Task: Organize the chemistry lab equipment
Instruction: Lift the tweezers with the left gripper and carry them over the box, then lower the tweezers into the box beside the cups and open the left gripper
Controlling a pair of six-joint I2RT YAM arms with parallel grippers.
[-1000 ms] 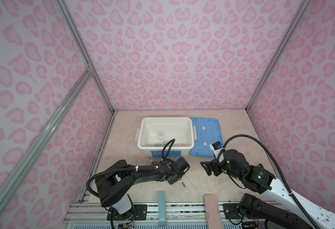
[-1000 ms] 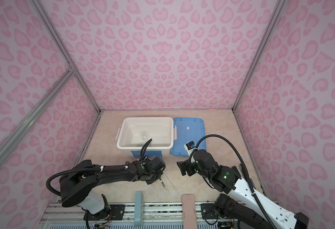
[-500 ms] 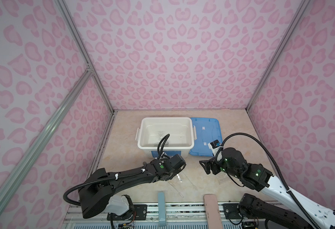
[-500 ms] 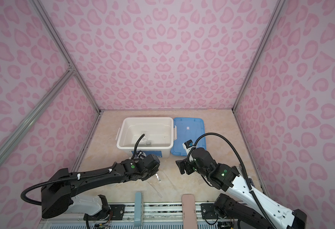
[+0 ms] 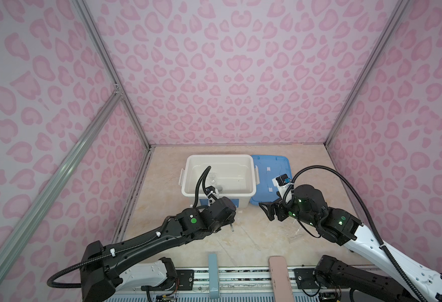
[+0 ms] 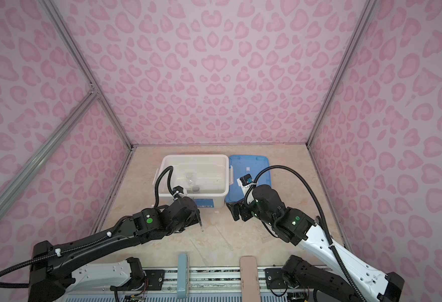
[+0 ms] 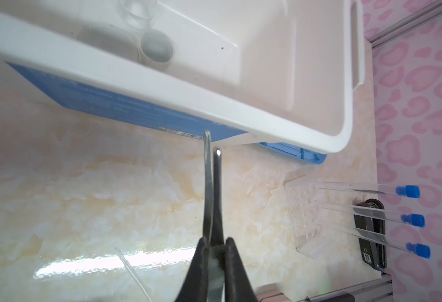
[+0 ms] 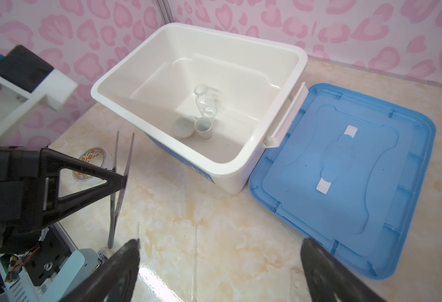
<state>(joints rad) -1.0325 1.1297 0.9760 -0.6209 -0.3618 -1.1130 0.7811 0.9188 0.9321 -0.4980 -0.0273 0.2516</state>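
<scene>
**Left arm reaches forward, carrying tweezers toward the tub**

Since a second ago the left arm has unfolded at the elbow into a long reach. Its tool [image 5: 228,222] now sits a little closer to the white tub [image 5: 220,157]. The right arm has barely shifted.

The left tool is clamped shut on the metal tweezers [image 7: 212,183], gripping them partway along their length. It holds them over the surface, just in front of the tub's near wall, and their two prongs are slightly apart and point toward the tub. The right wrist view shows the same tweezers [image 8: 115,209] pinched in the left tool's black fingers.

The right tool [image 5: 268,211] hangs over the surface near the front corner of the blue lid [image 5: 272,167]. Its jaws are spread wide and hold nothing.

The tub stands toward the far edge of the surface, about midway along it. The blue lid lies flat against its right side. Inside the tub, two white round dishes [image 8: 183,126] sit side by side on the floor. A small clear glass vessel [image 8: 205,102] is just behind them.

Thin clear rods [image 6: 222,236] lie on the bare surface toward the near edge, between the two arms.

Three long clear blue-capped tubes [image 7: 413,219] pass through a clear rack [image 7: 308,217] near the right edge. Whether the rack stands upright cannot be told.
</scene>
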